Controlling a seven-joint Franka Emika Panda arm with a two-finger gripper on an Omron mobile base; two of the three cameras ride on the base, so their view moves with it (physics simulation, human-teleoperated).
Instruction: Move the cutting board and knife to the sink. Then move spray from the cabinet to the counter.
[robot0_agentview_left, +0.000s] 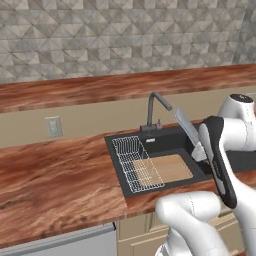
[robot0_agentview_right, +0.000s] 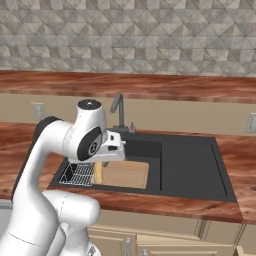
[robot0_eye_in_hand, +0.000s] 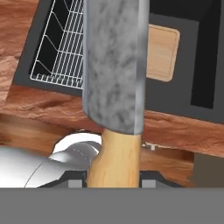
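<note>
The knife (robot0_eye_in_hand: 114, 87) is lying closest to the hand camera, its yellow-orange handle rising from between the two dark fingertips (robot0_eye_in_hand: 75, 183) and its broad mottled grey blade running up the middle of that view. The gripper (robot0_eye_in_hand: 113, 181) is pinching the knife by the handle, with one fingertip on each side of it. In the left base view the blade (robot0_agentview_left: 186, 126) is pointing up and to the left from the hand, held in the air above the right part of the sink (robot0_agentview_left: 165, 142). In the right base view the gripper (robot0_agentview_right: 114, 148) is hanging over the left part of the dark basin (robot0_agentview_right: 190, 165), just beside the faucet (robot0_agentview_right: 119, 111).

The cutting board (robot0_agentview_left: 167, 168) is lying flat on the floor of the sink, its left edge reaching under a white wire rack (robot0_agentview_left: 135, 162) that is sitting in the left end of the basin. In the hand view a rounded corner of the board (robot0_eye_in_hand: 162, 52) is showing to the right of the blade, and the rack (robot0_eye_in_hand: 61, 43) to its left.

The counter (robot0_agentview_left: 55, 180) of red-brown wood grain is surrounding the sink, with beige drawer fronts (robot0_agentview_right: 165, 230) below its front edge. A wall outlet (robot0_agentview_left: 53, 126) is sitting on the beige strip behind the counter, under a grey tiled backsplash (robot0_agentview_left: 125, 35).
</note>
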